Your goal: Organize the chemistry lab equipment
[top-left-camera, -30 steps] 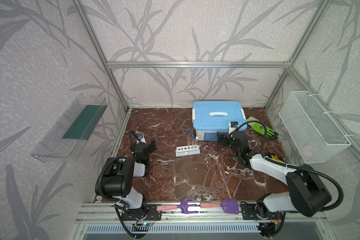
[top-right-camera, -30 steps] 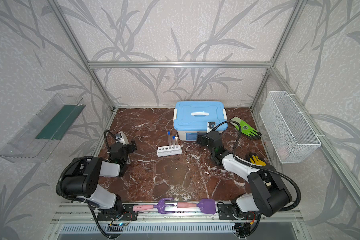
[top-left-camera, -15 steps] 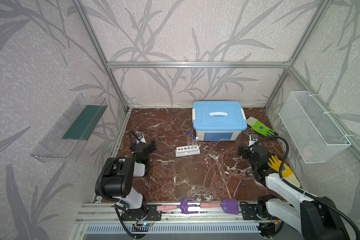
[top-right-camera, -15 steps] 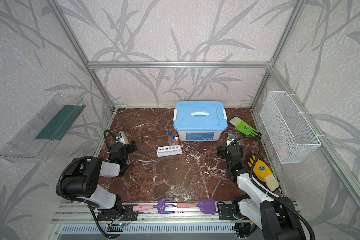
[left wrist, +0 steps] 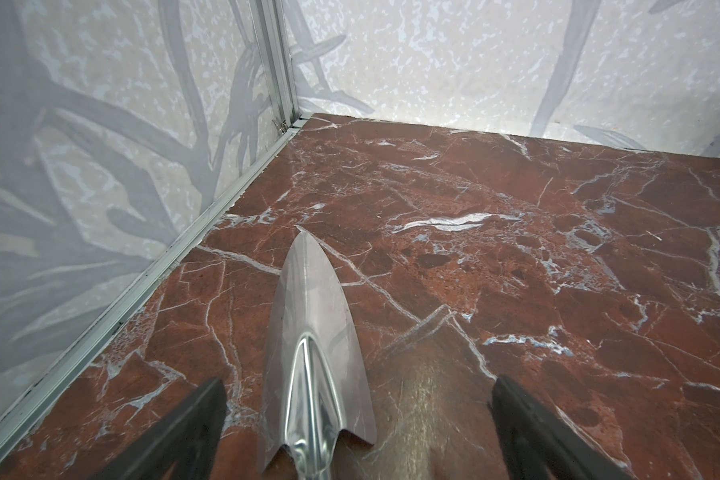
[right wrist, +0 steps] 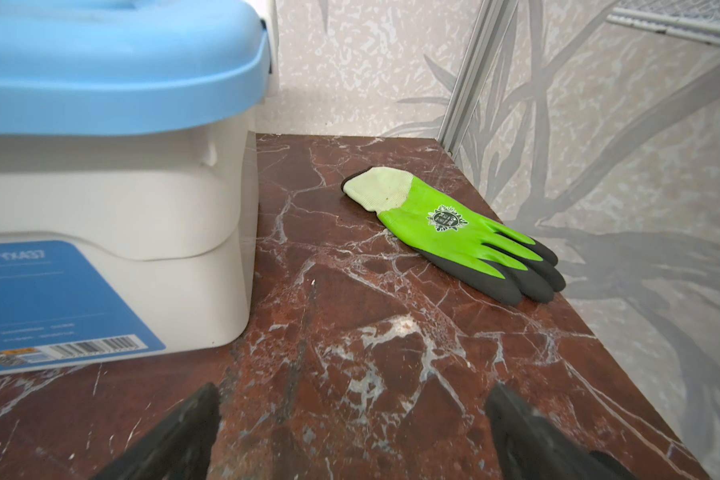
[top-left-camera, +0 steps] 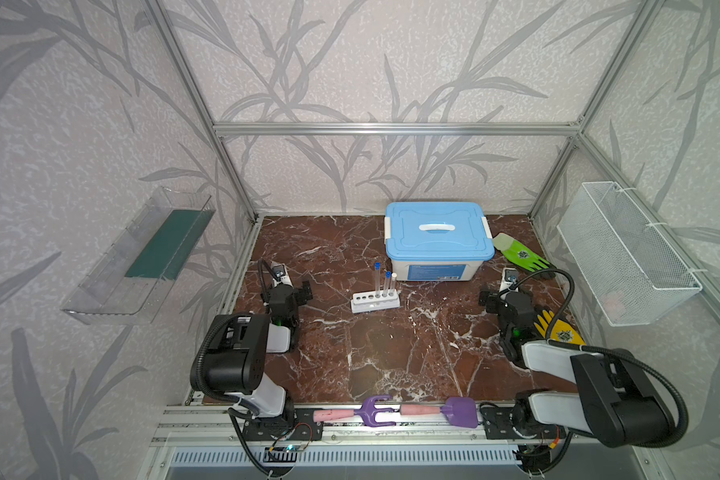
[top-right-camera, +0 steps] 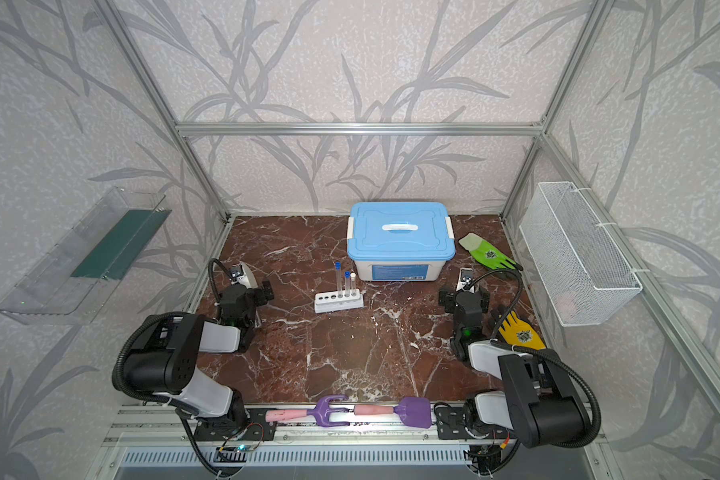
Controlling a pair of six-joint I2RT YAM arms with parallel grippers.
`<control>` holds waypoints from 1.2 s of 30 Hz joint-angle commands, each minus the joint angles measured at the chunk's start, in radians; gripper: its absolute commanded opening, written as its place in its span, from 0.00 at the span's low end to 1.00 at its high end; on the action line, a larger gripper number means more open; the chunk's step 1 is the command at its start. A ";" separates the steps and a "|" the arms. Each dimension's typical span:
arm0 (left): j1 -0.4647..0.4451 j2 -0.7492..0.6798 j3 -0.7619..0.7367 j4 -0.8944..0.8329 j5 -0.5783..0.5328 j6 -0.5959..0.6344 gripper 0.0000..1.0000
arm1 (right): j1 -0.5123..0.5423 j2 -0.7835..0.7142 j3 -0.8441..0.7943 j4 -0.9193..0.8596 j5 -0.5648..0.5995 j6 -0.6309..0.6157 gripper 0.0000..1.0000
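Note:
A white six-hole rack [top-left-camera: 368,305] [top-right-camera: 329,305] stands mid-table in both top views, in front of the closed box. Three clear test tubes [top-left-camera: 378,280] [top-right-camera: 338,280] stand upright in it; two have blue caps, one a white cap. My left gripper [top-left-camera: 287,286] [top-right-camera: 248,291] [left wrist: 357,379] sits low at the left edge, open, with nothing gripped. My right gripper [top-left-camera: 507,293] [top-right-camera: 464,293] [right wrist: 352,386] is open and empty at the right, between the box and the yellow glove. Both grippers are well apart from the rack.
A blue-lidded white box [top-left-camera: 435,239] [right wrist: 113,199] stands closed at the back. A silver trowel blade [left wrist: 314,332] lies on the table below my left jaws. A green glove [top-left-camera: 520,255] [right wrist: 462,232] and a yellow glove [top-left-camera: 560,332] lie at the right. Purple garden tools [top-left-camera: 416,411] rest on the front rail.
My right arm has drawn back from the front of the box to the right side, beside the yellow glove. The left arm, rack and tubes have not moved.

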 commanded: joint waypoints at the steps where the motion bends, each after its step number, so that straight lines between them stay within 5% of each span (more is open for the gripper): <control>1: 0.005 -0.010 0.017 0.006 -0.006 -0.003 0.99 | -0.005 0.111 0.028 0.181 -0.071 -0.022 0.99; 8: 0.005 -0.011 0.017 0.005 -0.007 -0.004 1.00 | 0.000 0.248 0.014 0.338 -0.125 -0.055 0.99; 36: 0.004 -0.010 0.024 -0.008 -0.010 -0.003 1.00 | -0.006 0.232 0.071 0.209 -0.153 -0.054 0.99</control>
